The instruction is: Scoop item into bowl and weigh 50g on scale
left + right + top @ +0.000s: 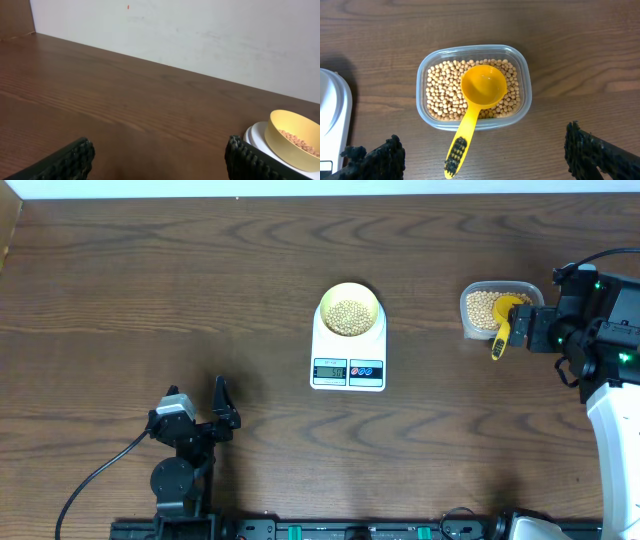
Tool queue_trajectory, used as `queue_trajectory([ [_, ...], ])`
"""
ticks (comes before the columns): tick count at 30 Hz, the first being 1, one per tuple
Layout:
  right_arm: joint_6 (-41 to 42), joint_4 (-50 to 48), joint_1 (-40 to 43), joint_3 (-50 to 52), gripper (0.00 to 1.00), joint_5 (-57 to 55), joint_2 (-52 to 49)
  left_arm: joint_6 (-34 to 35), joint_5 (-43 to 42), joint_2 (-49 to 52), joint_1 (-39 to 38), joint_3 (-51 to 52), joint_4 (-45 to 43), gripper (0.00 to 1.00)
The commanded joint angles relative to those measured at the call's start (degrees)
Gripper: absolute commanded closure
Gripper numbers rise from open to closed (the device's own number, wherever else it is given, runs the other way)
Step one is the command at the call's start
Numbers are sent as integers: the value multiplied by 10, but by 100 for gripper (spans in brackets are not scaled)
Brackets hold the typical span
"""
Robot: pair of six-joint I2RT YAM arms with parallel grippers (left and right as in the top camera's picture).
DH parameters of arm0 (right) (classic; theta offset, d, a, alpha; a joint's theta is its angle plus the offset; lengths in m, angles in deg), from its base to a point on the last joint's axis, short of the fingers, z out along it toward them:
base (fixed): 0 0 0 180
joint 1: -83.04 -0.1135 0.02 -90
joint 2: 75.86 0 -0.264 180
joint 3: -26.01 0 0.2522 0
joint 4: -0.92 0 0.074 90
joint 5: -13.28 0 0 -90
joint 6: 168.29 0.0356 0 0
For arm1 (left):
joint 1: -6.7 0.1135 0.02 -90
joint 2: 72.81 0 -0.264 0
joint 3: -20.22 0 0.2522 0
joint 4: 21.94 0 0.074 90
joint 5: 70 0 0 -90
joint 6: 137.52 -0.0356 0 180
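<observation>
small round tan beans [348, 317] in pale yellow round bowl [375, 304] on flat white scale [348, 350], middle. your left gripper [157, 162] wide open, empty. your right gripper [487, 161] same, near yellow plastic scoop [482, 87] in clear tub [421, 92].

A: How many containers stand on the table [120, 280]?
B: Two: one bowl [280, 150] and one tub [421, 95].
A: And tools?
B: One scoop [482, 87] and one scale [325, 345]. The scale carries one display [330, 371] and three buttons [366, 371].
A: The beans [440, 95]?
B: Too many to count. They lie in two heaps, one in the tub and one in the bowl.
A: Grippers?
B: Two: the left gripper [157, 162] and the right gripper [487, 160], each with two fingers.
</observation>
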Motion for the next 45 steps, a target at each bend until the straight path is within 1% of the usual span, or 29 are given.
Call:
queue_trajectory([
  [1,-7,1,-2,-1,1,0,0,-5,24,-3,3,8,25,15],
  [20,-8,1,-2,-1,1,-7,0,-5,24,-3,3,8,25,14],
  [28,-2,7,-3,14,1,-2,19,-5,24,-3,3,8,26,14],
  [32,32,-45,-3,76,1,-2,54,-5,24,-3,3,8,25,15],
  [36,68,-146,-3,168,1,13,97,-5,24,-3,3,8,25,14],
  [41,68,-277,-5,279,1,54,149,-5,24,-3,3,8,26,14],
  [45,68,-348,-18,351,1,56,190,-5,24,-3,3,8,26,15],
])
